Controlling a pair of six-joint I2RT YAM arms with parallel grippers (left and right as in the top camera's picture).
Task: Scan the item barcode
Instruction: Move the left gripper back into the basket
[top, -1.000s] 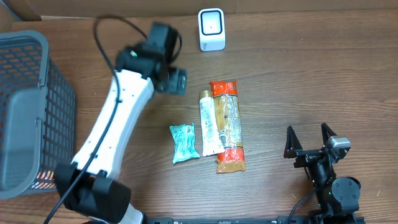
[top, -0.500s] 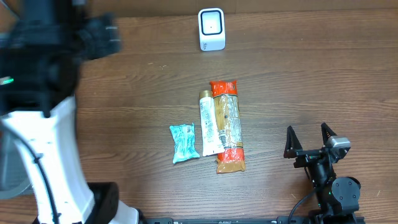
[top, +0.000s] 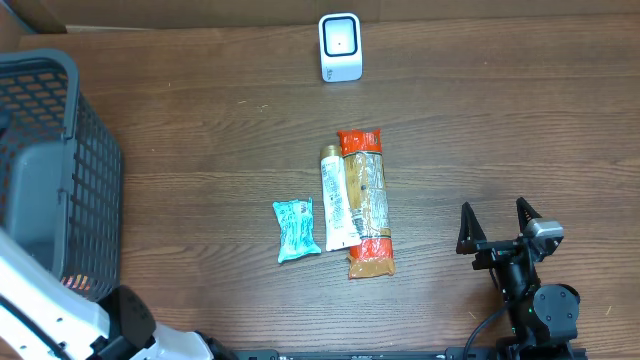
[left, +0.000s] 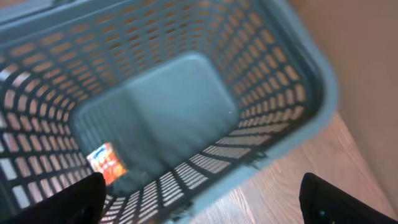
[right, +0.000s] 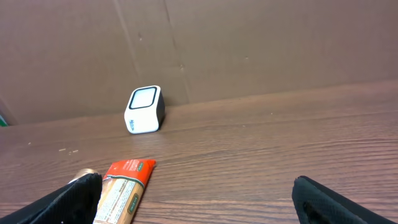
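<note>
Pouch (top: 296, 230), tube (top: 338, 200) and noodle packet (top: 366, 200) lay side by side on the table (top: 520, 110), well below the scanner (top: 340, 47) — all likely light, crinkly, slippery, best pinched across the narrow middle. Both grippers gaped empty: right gripper (top: 497, 228) parked, left gripper (left: 199, 190) over the basket (top: 100, 190) — a second earlier it reached near the scanner

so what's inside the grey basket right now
One small orange packet lies on the floor of the basket, by a wall. The rest of the floor looks bare, but the view is blurred and the near mesh wall covers that edge.
</note>
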